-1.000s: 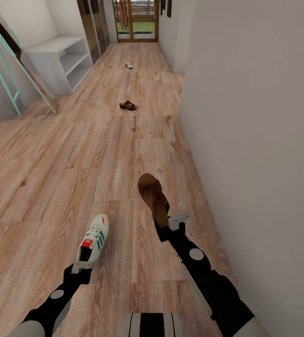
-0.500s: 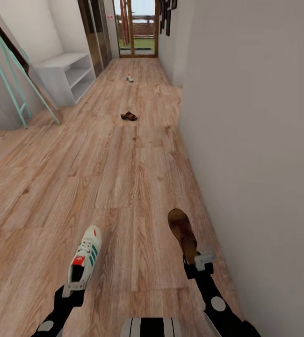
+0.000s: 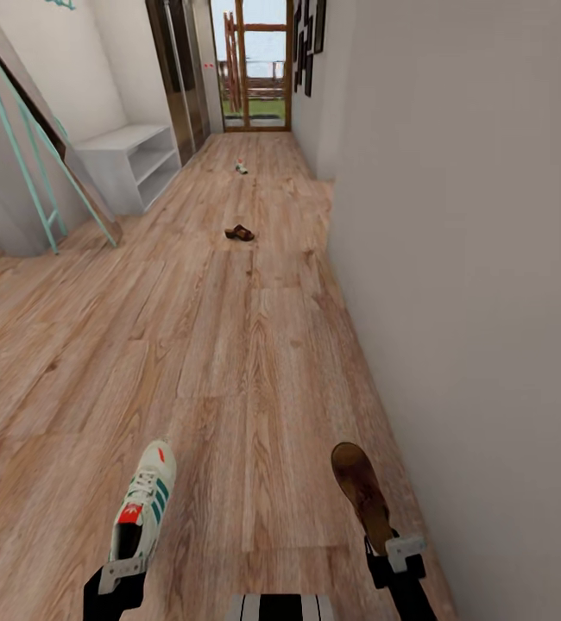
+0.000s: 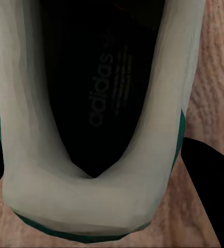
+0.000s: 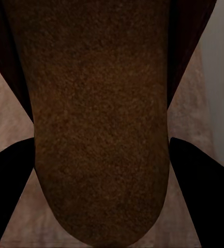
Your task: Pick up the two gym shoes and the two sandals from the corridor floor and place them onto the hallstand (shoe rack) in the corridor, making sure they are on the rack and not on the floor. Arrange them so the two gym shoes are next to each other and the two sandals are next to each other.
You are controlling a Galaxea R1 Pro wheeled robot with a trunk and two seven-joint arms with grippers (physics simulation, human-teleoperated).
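Note:
My left gripper (image 3: 122, 567) is shut on the heel of a white gym shoe (image 3: 143, 504) with green stripes, held above the corridor floor (image 3: 229, 345). The left wrist view looks into that gym shoe (image 4: 34, 155), with a black finger (image 4: 212, 175) at its side. My right gripper (image 3: 395, 550) is shut on one end of a brown sandal (image 3: 360, 490), whose brown surface (image 5: 99, 129) shows between dark fingers (image 5: 8, 191) in the right wrist view. The second sandal (image 3: 239, 233) lies far ahead on the floor, the second gym shoe (image 3: 241, 167) farther still. The pale grey hallstand (image 3: 129, 159) stands at the left wall.
A long white wall (image 3: 470, 259) runs close along my right side. A teal stand (image 3: 34, 147) rises on the left before the hallstand. Dark panels (image 3: 173, 69) follow it, and a glass door (image 3: 255, 60) closes the corridor's far end.
The head view has tilted up, showing more of the corridor's far end. Both arms have drawn back toward my body, each still holding its shoe; the right one moved toward the wall.

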